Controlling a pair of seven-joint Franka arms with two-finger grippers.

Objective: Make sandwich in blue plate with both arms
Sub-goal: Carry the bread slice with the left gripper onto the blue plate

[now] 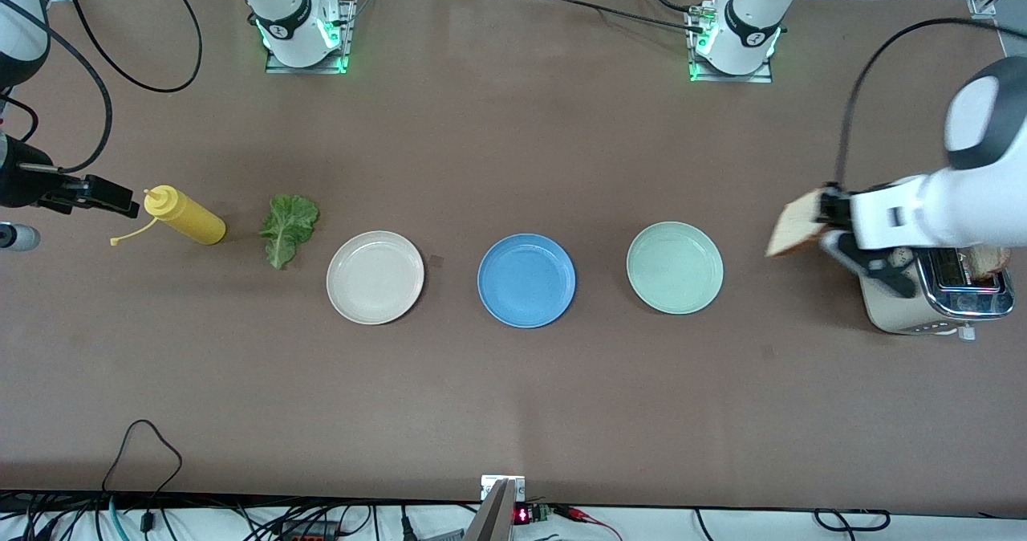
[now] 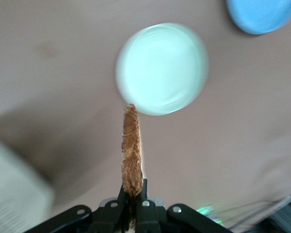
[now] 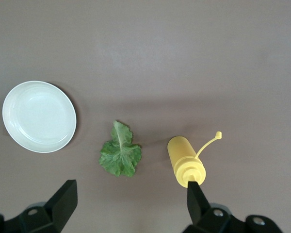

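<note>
Front view: blue plate [image 1: 526, 279] bare, between cream plate [image 1: 375, 277] and mint plate [image 1: 675, 267]. Left gripper [image 1: 826, 218] pinches a toast slice [image 1: 797, 224] in the air beside the toaster [image 1: 935, 292], which the arm partly hides. A second slice [image 1: 987, 260] sits in it.

Left wrist view: toast [image 2: 132, 150] edge-on, blurred.

Right wrist view: right gripper [image 3: 131, 204] spread wide over the lettuce [image 3: 119, 155] and mustard bottle [image 3: 185, 166], fingertips in view.

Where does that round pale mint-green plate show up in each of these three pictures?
Front view: the round pale mint-green plate lies on the table, beside the round blue plastic plate, toward the left arm's end.
Left wrist view: it shows blurred, just past the tip of the held slice of brown toast.
Right wrist view: not in it.
Shared landmark: the blue plate, in the front and left wrist views.
</note>
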